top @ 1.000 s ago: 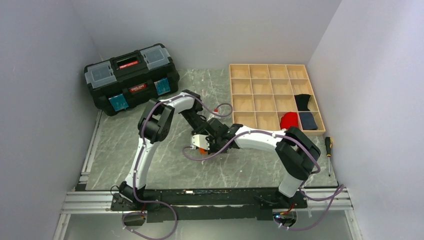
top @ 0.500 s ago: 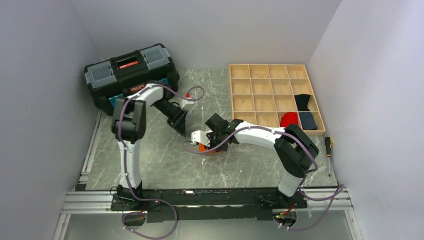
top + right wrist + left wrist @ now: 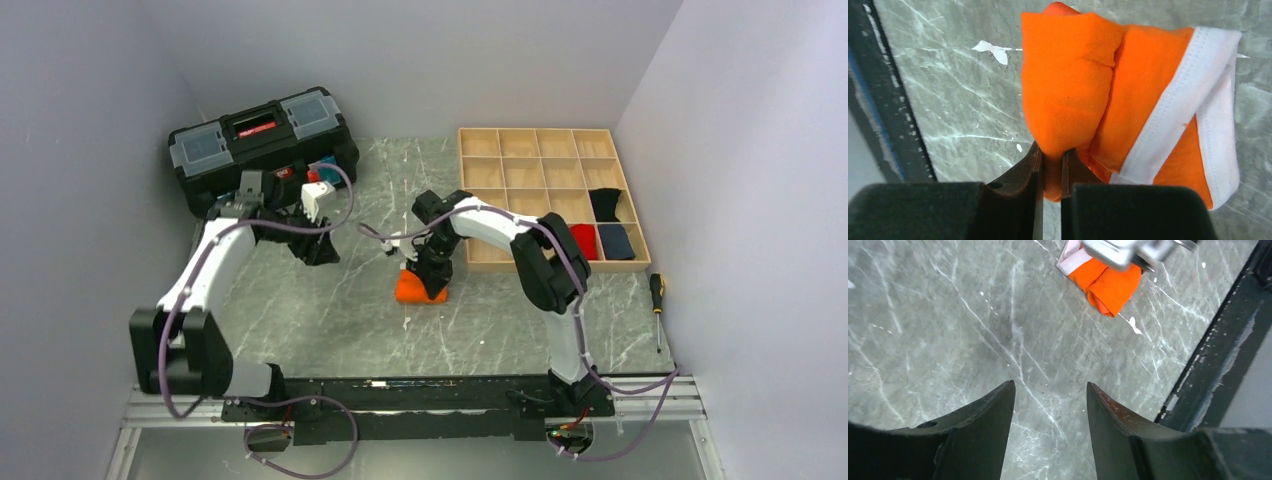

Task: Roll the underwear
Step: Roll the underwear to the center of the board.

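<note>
Our right gripper [image 3: 1050, 159] pinches the rolled underwear [image 3: 1153, 95] on the desk [image 3: 330, 320], likely to stop it unrolling, while our left gripper [image 3: 1050, 395] hangs open and empty.

Bright, even, diffuse light fills the top view. It seems to fall from above: the grey marble-patterned surface [image 3: 330, 320] carries only faint, soft-edged shadows beneath the two white arms [image 3: 490, 221]. There is no hard glare, only a mild sheen on the stone. The pale walls [image 3: 90, 150] take a slight lilac cast.

In the left wrist view the surface is sharp. The left gripper [image 3: 1050, 386], with its black jaws, is dark and low in detail, and a silver metal part [image 3: 1128, 251] at the top edge is smeared.

In the right wrist view the bright orange fabric underwear with white trim [image 3: 1073, 85] is vivid and sharp enough to show its weave. The right gripper [image 3: 1051, 152], close to the lens, is a soft-edged black mass.
</note>
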Motion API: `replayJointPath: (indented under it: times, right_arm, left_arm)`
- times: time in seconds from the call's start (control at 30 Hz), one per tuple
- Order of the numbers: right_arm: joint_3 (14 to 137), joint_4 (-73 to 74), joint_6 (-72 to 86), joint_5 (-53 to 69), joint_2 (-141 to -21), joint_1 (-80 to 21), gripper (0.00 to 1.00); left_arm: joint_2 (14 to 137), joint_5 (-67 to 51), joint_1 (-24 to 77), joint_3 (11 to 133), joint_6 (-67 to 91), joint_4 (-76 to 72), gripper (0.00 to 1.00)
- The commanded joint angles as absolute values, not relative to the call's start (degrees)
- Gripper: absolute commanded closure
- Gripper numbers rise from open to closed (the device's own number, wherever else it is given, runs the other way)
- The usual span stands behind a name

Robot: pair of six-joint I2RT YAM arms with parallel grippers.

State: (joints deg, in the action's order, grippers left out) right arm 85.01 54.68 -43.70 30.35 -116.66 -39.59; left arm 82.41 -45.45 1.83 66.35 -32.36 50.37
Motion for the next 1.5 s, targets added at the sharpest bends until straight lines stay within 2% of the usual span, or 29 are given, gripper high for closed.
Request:
replayJointPath:
  times: [0.0,0.1,0.23,0.53,0.73,0.93,1.47]
  right_arm:
    - [93.15,65.45,-49.23,40.61,-124.76,-36.11,1.00]
    - [98.63,70.39,-51.71,43.68,-129.72,-34.63,1.00]
    - [105.05,77.32,-55.22,46.50,-136.34,-34.16,1.00]
    - [109.89,85.53,-59.76,48.61,-144.24,-34.19,1.00]
    - [109.09,85.69,-60.05,48.37,-145.47,-34.20,1.00]
    - [108.72,85.67,-59.96,47.55,-146.74,-34.48,1.00]
    - [108.16,85.07,-59.31,46.70,-146.46,-34.87,1.00]
  left_arm:
    - [71.12,-43.78,3.69,57.95,-32.24,37.93,0.41]
    - [63.56,-39.76,9.81,51.57,-34.55,33.48,0.40]
    - [57.92,-28.92,25.15,45.26,-36.51,26.49,0.34]
    - [74.53,-15.68,46.11,48.12,-39.37,18.06,0.36]
    - [83.32,-12.09,50.34,50.57,-39.75,15.05,0.36]
    - [85.78,-8.94,52.02,50.16,-40.46,12.96,0.34]
    - [93.94,-11.51,52.05,53.92,-39.60,15.61,0.37]
